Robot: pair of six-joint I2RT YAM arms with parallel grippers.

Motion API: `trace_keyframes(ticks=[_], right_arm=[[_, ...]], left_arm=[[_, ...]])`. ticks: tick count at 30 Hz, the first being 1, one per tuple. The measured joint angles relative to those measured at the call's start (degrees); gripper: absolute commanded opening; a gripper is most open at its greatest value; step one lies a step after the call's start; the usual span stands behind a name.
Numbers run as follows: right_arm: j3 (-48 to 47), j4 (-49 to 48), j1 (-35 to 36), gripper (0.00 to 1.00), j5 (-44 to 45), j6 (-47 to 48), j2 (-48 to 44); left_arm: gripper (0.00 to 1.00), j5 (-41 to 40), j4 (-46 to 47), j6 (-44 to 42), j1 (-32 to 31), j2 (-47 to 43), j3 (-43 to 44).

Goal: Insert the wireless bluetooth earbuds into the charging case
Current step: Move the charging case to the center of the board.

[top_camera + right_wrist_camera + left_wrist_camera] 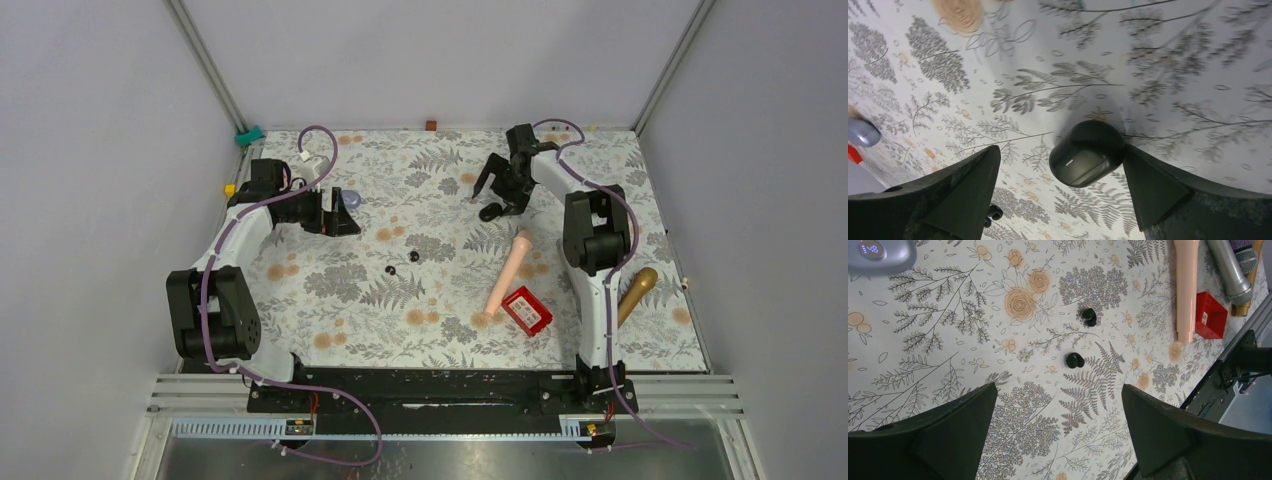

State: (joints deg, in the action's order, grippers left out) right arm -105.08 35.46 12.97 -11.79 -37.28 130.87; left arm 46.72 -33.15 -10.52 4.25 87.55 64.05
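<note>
Nearest of all is the black rail (430,395) that holds both arms at the edge of the flowery desk (330,310). A little farther in lie a red box (527,309), a long pink tube (508,272) and a gold stick (636,294), all on the right side. In the middle of the desk sit the two earbuds (1074,360), tiny and black, close to each other but not touching. Nothing holds them. The left tool (1059,386) hangs above the desk with its two fingers spread wide, and it holds nothing. The buds lie on the desk ahead of it, a bit apart from its fingers. Just beside this tool is a small purple dome (349,199). Farther back on the right sits the charging case (1087,152), a shiny black pebble. Its lid looks shut. The right tool (502,190) is low over it, fingers spread wide, with the case sitting between them and close to one finger. I cannot tell if that finger touches it, and it is not squeezed. So the job looks like it is only starting. The case needs to be held and opened, and then each bud has to be picked up and put inside.
</note>
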Motion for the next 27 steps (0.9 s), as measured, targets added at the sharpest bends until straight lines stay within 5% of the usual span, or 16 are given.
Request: trace_keyframes(ticks=[16, 27], right_arm=[[-2.9, 1.5, 6.1, 0.99, -0.5, 5.6, 1.3], [5.1, 0.5, 8.4, 0.99, 14.5, 19.3, -22.3]], left_arm=[[0.99, 0.1, -0.2, 0.0, 0.0, 0.0, 0.1], [0.99, 0.2, -0.2, 0.0, 0.3, 0.0, 0.1]])
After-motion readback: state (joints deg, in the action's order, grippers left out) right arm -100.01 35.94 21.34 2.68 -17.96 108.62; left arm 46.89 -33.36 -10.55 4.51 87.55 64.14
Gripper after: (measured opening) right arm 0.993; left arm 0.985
